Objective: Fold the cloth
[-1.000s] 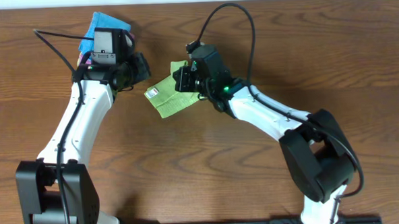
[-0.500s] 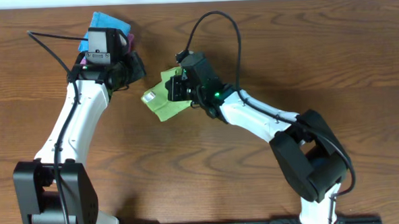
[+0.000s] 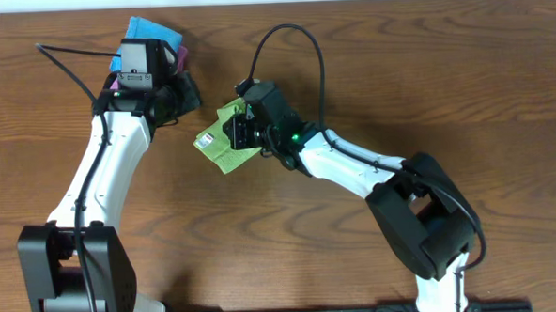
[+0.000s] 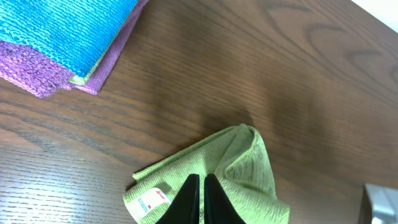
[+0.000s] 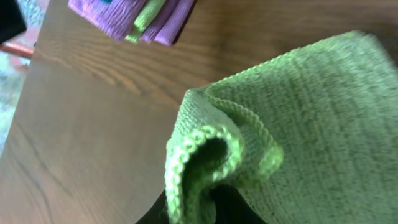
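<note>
At far left you have the blue cloth (image 3: 148, 32) stacked on the purple cloth (image 4: 37, 71), likely parked out of the way. Your left gripper (image 4: 201, 182) hangs just right of them, fingers pressed together on nothing. Right again, the cloth (image 3: 218, 149) lies rumpled on the table, white tag (image 4: 152, 200) at its left edge. Your right gripper (image 3: 238, 129) covers its right part; only the right wrist view shows the looped hem bunched at the fingers, and you cannot tell whether they pinch it
</note>
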Motion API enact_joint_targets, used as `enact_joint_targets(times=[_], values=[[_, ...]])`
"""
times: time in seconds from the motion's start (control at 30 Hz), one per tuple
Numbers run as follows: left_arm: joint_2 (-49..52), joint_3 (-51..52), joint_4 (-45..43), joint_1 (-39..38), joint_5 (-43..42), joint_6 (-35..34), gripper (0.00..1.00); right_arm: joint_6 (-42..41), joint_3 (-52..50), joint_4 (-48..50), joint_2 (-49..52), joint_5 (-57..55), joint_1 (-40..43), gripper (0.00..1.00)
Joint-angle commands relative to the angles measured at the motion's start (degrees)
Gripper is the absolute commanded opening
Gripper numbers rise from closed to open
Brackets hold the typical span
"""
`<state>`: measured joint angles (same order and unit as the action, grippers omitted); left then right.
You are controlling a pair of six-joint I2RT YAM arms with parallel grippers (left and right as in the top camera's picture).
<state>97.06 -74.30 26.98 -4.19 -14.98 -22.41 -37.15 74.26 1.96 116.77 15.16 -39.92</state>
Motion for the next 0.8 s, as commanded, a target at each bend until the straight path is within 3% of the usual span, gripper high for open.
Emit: enact_joint_targets(times=[0.0,0.23,0.3,0.47,0.67,0.77], values=[[-0.98,-1.05,0.24,1.33,0.57,1.01,0.06,1.68,1.01,-0.02,0.57,1.9,-1.92,0.17],[-1.29,-1.09,0.22,3.32,0.57,0.98,0.06,3.08,1.01,-0.02,0.57,3.61,-4.13,0.3],[-1.4,-1.11,0.24,3.78,0.55,0.98,0.06,3.43,1.01,-0.17,0.57,3.91,-4.46,0.4],[-1.62,-1.11,0.24,4.81,0.35,0.98,0.06,3.58,1.03,0.0,0.55,3.93,-4.57,0.5],[-1.97,-1.14,0.39,4.94,0.13,0.96,0.06,3.58,1.16,-0.02,0.13,3.69,-3.89,0.54],[-2.84,-1.18,0.98,4.98,0.17,0.98,0.16,3.61,1.18,-0.09,-1.03,3.45,-2.45,0.61]])
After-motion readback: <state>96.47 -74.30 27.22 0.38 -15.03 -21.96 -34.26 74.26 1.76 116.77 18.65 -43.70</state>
